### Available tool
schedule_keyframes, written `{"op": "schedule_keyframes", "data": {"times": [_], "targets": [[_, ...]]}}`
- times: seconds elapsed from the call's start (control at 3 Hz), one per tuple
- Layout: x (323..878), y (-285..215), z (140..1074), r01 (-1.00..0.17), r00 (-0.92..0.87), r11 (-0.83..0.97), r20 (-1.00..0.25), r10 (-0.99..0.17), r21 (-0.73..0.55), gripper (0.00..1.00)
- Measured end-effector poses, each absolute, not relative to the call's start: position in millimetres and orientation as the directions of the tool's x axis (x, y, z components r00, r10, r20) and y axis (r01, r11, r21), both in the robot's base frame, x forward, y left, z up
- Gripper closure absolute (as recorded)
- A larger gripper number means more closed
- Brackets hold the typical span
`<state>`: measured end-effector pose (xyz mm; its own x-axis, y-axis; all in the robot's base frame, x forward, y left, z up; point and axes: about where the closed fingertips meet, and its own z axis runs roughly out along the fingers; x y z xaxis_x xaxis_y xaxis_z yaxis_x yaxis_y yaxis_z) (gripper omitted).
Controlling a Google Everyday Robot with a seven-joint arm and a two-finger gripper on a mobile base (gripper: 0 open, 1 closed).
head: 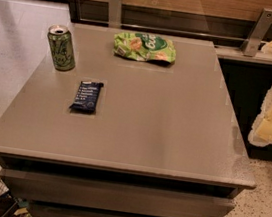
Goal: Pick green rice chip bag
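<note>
The green rice chip bag [145, 47] lies flat on the far middle of the grey table [162, 134]. It is crinkled and light green, with a dark green oval logo and pictures of tan chips. My gripper [271, 124] hangs at the right edge of the view. It is off the table's right side, well to the right of the bag and nearer than it. It touches nothing on the table.
An upright green drink can [61, 48] stands at the table's far left. A small dark blue wrapped bar [87, 96] lies in front of the can. A wood-panelled wall with metal brackets [258, 31] runs behind the table. Speckled floor surrounds it.
</note>
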<state>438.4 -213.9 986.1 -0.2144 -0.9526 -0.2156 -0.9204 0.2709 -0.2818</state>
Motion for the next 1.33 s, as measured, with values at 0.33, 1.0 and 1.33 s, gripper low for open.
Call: {"op": "schedule_keyframes", "data": {"times": [0.33,1.0,1.33], "targets": [[438,-214,986,-0.920,-0.214,0.271,-0.216,-0.953,-0.282,0.00],[558,-211,1002,-0.835,-0.137,0.313,-0.380,-0.915,-0.452,0.00],[624,-185,1003,-0.805,-0.039,0.337,-0.522,-0.852,-0.489,0.00]]}}
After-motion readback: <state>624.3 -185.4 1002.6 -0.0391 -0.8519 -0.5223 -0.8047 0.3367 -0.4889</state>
